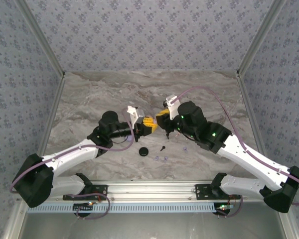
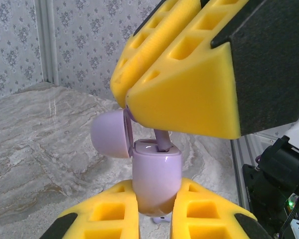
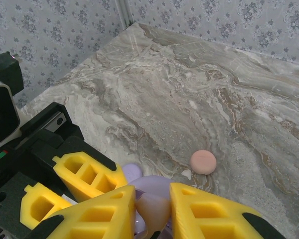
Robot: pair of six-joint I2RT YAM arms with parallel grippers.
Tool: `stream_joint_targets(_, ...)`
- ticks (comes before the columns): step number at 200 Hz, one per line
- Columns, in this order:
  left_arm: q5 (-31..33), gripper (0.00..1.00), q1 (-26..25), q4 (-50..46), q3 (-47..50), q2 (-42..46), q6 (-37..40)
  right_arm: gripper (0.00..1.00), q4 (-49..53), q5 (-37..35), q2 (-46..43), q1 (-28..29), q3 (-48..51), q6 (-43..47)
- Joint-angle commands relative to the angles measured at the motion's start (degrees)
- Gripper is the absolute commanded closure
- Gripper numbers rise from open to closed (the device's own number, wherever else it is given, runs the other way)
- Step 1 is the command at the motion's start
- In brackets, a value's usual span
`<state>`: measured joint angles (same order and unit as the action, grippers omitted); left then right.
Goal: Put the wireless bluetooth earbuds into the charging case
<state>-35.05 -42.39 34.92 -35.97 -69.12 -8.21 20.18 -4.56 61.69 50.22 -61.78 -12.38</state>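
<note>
Lower centre of the left wrist view, the left gripper (image 2: 156, 209) is clamping the open lilac charging case (image 2: 157, 172). From upper right, the right gripper (image 2: 127, 92) is pinching the lilac earbud (image 2: 162, 141) into its well. It should be pushing straight down and releasing only once the bud is seated.

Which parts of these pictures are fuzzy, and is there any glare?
Left wrist view: the open lilac plastic charging case is sharp, with white glare on its rim; the right tool holding the small lilac earbud looms large. Right wrist view: its yellow fingers are soft, the round pink case on the grey marble table clearer. Top view: evenly lit.
</note>
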Motion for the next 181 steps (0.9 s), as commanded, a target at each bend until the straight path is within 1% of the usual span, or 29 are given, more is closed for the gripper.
stream_joint_targets(1, -0.56, 0.95, -0.28, 3.71, -2.09, 0.5, -0.05, 0.74, 1.95, 2.8, 0.97, -0.03, -1.21, 0.52)
stream_joint_targets(24, -0.55, 0.95, -0.32, 3.86, -2.07, 0.59, -0.16, 0.75, 1.82, 2.94, 1.33, -0.14, -1.33, 0.36)
stream_joint_targets(52, -0.55, 0.95, -0.31, 4.52, -1.99, 0.96, -0.56, 0.73, 2.06, 2.98, 1.5, -0.34, -1.55, -0.27)
stream_joint_targets(125, -0.5, 0.95, -0.31, 7.62, -1.82, 1.06, -2.67, 0.73, 2.93, 3.02, 2.29, -0.91, -3.52, -0.97)
stream_joint_targets(181, -0.13, 0.95, -0.32, 9.47, -2.08, 0.9, -4.1, 0.76, 2.58, 2.73, 2.39, -1.08, -4.58, -1.15)
